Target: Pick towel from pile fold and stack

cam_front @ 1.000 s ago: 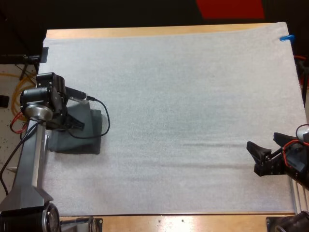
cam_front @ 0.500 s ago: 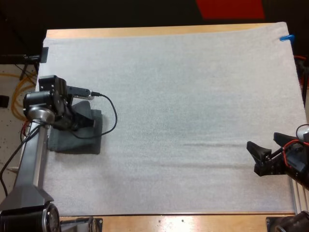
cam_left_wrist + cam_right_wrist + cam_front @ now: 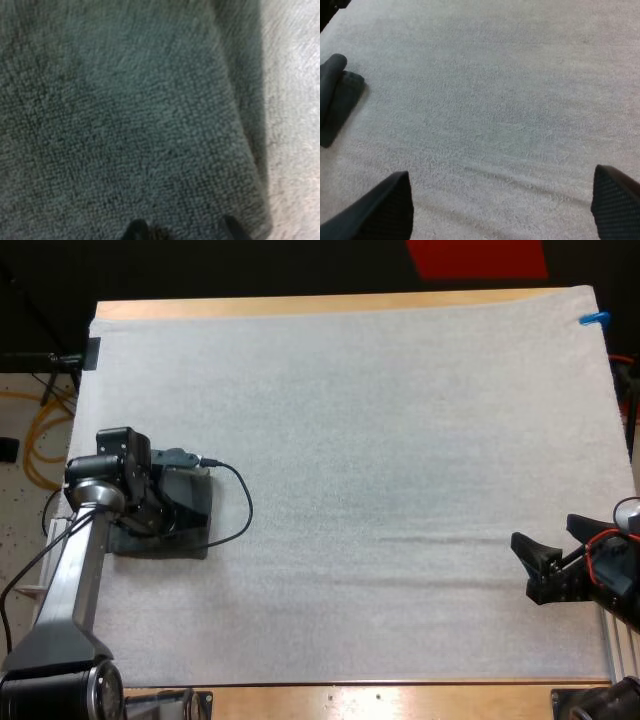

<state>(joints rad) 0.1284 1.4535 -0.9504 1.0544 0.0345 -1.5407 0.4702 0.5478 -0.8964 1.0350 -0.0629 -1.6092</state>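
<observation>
- High view: the left gripper (image 3: pixel 168 512) has sunk over the last second. It was hanging above the towel (image 3: pixel 192 540) and is now coming down just above it, at the left edge of the mat (image 3: pixel 380 420). The arm has folded lower and drawn slightly towards the robot. The towel is a flat, squared dark slab that has not shifted, so it looks folded and placed already.
- High view: the right gripper (image 3: pixel 545 533) has not moved. It waits at the right edge, well apart from the towel, with its fingers spread over bare mat.
- Left wrist view: the towel (image 3: pixel 125 115) lies close under the camera, with its straight edge running beside the mat (image 3: pixel 295 100). The two fingertips (image 3: pixel 135 231) of the left gripper (image 3: pixel 182 230) stand apart and are still just above the cloth. No fold is pinched between them, so I judge it open and holding nothing.
- Right wrist view: the right gripper (image 3: pixel 502 207) is wide open and empty over the mat (image 3: pixel 495 75). The towel (image 3: pixel 340 107) lies far off, with a rounded fold on its top.
- Judgement: the descent looks like a press or a release on the stack, not a new pick. No crumpled pile is visible, so this may be the last towel. The likely next move is the rest of the way down, then a lift straight up, without dragging the top layer askew.
</observation>
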